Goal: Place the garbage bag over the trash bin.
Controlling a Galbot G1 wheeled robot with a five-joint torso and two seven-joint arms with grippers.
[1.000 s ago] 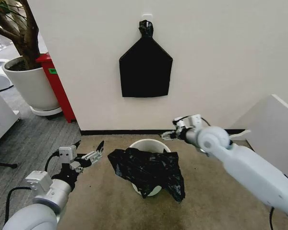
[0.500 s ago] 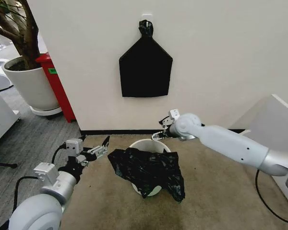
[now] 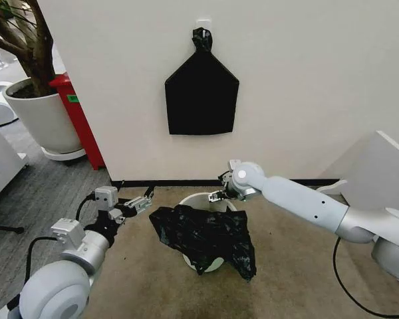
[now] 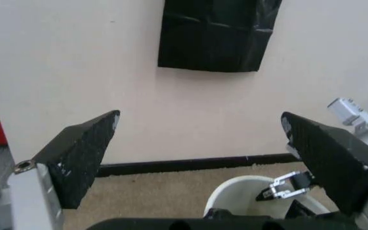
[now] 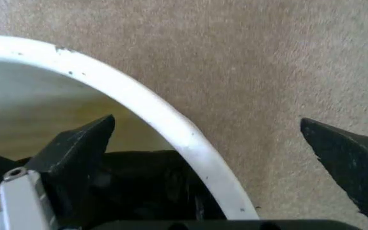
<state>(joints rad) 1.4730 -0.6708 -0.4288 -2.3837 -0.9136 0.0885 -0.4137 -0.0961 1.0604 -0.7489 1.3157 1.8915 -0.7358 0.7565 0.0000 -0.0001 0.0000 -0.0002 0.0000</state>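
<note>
The garbage bag [image 3: 205,238] is lying crumpled over the near side of the trash bin [image 3: 194,199] on the carpet. The right tool [image 3: 217,194] is hovering wide at the far rim; the left tool [image 3: 141,201], also wide, is waiting left of it. The bag looks thin, light and slippery, so its loose edge seems the best hold.

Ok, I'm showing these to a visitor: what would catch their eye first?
Probably the crinkly black garbage bag slumped over the front of the white trash bin on the carpet. Next, the right pincer, open above the bin's back rim, and the flat black bundle hanging on the wall behind.
</note>
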